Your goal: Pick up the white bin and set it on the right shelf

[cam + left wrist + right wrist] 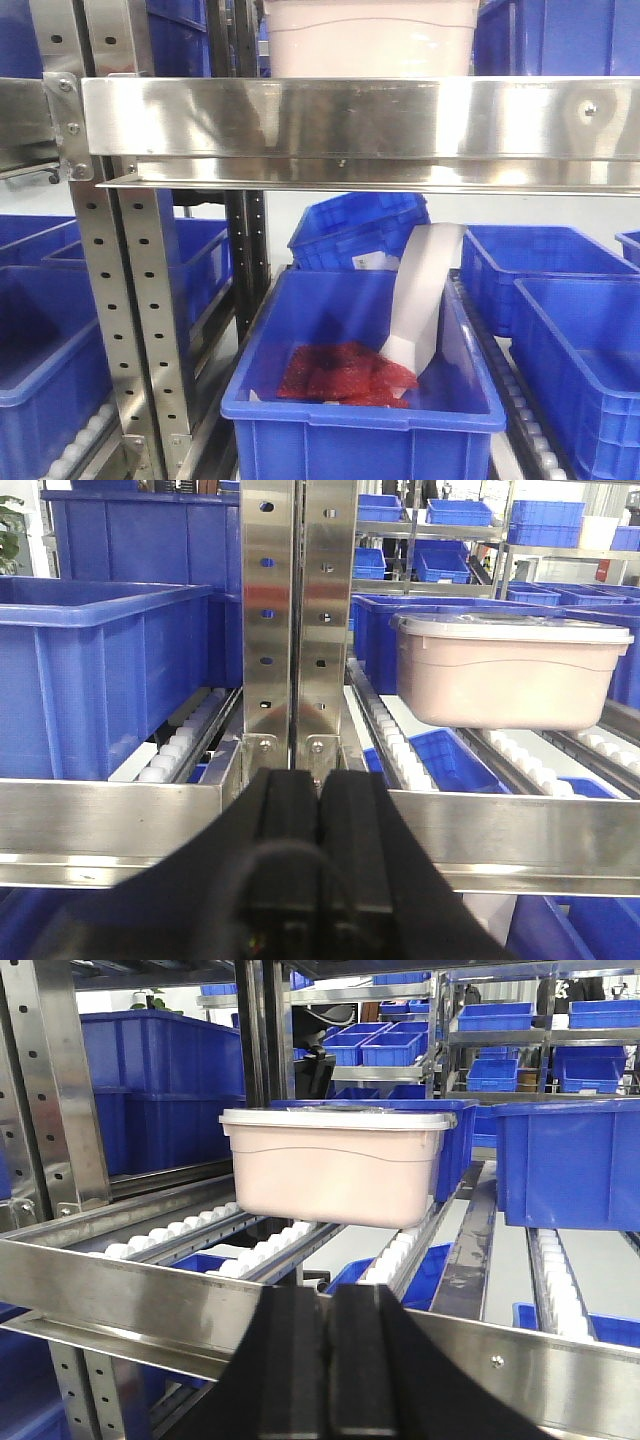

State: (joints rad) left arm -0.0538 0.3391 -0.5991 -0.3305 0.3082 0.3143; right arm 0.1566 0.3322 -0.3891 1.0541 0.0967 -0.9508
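- White bin (pixel 335 1165) sits on the right shelf (pixel 360 118), on the white rollers (pixel 265 1250), lid on, upright.
- Right wrist view: the bin is at 12 o'clock from my right gripper (pixel 330 1360), well apart, behind the shiny front rail (pixel 520 1370).
- Left wrist view: the same bin (pixel 510 670) is at about 2 o'clock from my left gripper (pixel 320 850), to the right of the perforated uprights (pixel 298 620).
- Front view: only the bin's lower wall (pixel 370 40) shows above the rail at 12 o'clock.
- Right jaws: black pads pressed together, nothing between them, just in front of the rail.
- Left jaws: also closed flat, pads touching, empty, lined up with the gap between the two uprights.
- Neither gripper touches the bin.
- Blue crate (pixel 565 1165) stands just beside the bin at 3 o'clock on the same shelf level; a big blue crate (pixel 100 670) sits on the left bay at 10 o'clock in the left wrist view.
- Below the shelf in the front view: a blue crate (pixel 365 400) with red packets (pixel 340 375) and a white strip (pixel 420 295) leaning in it.
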